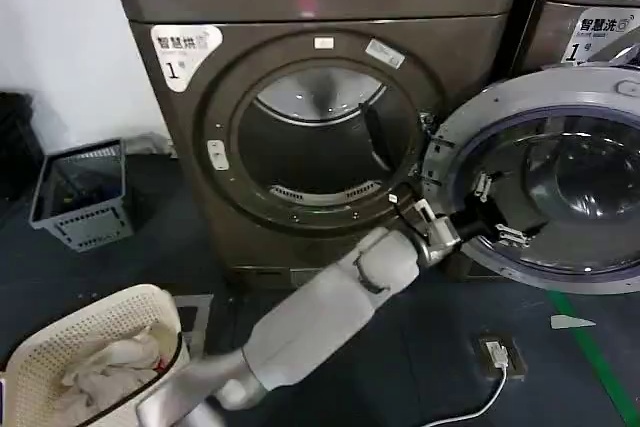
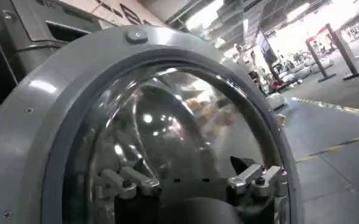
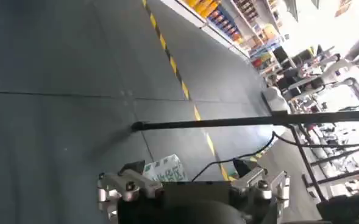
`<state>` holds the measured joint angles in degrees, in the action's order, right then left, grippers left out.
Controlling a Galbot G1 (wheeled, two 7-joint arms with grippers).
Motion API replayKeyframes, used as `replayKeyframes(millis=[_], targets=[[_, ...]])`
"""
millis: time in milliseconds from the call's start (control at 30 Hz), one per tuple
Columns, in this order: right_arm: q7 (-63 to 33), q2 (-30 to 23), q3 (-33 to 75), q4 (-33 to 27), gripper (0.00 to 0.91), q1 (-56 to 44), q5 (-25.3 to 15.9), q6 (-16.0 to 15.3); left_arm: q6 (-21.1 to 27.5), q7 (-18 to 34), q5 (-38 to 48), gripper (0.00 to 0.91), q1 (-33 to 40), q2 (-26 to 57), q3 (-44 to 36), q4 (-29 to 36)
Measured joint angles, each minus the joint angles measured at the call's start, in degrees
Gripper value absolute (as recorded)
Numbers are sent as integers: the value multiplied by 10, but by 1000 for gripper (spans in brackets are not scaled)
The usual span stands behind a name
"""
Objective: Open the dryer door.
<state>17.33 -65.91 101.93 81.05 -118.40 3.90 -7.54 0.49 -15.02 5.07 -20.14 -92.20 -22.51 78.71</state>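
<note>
Swinging this door the rest of the way is what I judge remains, since the dryer door (image 1: 560,182) already stands well open at the right of the head frame, its pale grey inner face and bulging dark glass turned toward the camera. The bronze-brown dryer (image 1: 330,97) fills the upper centre, and its drum opening (image 1: 315,137) is fully exposed.

My left gripper (image 1: 478,215) sits at centre-right of the head frame, at the end of the long pale arm that runs up from the lower left. Its fingers are spread apart and hold nothing; they reach over the lower left part of the door's inner face, close to the grey ring. Whether a fingertip touches the plastic I cannot tell. In the left wrist view the gripper (image 2: 191,182) shows the same splayed fingers low in the frame, with the door (image 2: 57,103) looming just ahead, the glass dome directly in line with it.

The relation that counts: the door lies straight in front of and to the right of the left gripper, hinged on its left edge beside the drum opening, so any further push should go rightward and away from the machine.

My right gripper (image 3: 194,189) hangs parked, fingers spread, facing dark floor (image 3: 57,122).
</note>
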Motion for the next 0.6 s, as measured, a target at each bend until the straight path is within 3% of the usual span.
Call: replayKeyframes(millis=[267, 600], targets=[[1, 1, 0, -4, 907, 1, 0, 0, 6, -3, 4, 907, -3, 0, -3, 8], [6, 3, 0, -9, 907, -1, 6, -4, 58, -20, 51, 907, -15, 23, -25, 73]])
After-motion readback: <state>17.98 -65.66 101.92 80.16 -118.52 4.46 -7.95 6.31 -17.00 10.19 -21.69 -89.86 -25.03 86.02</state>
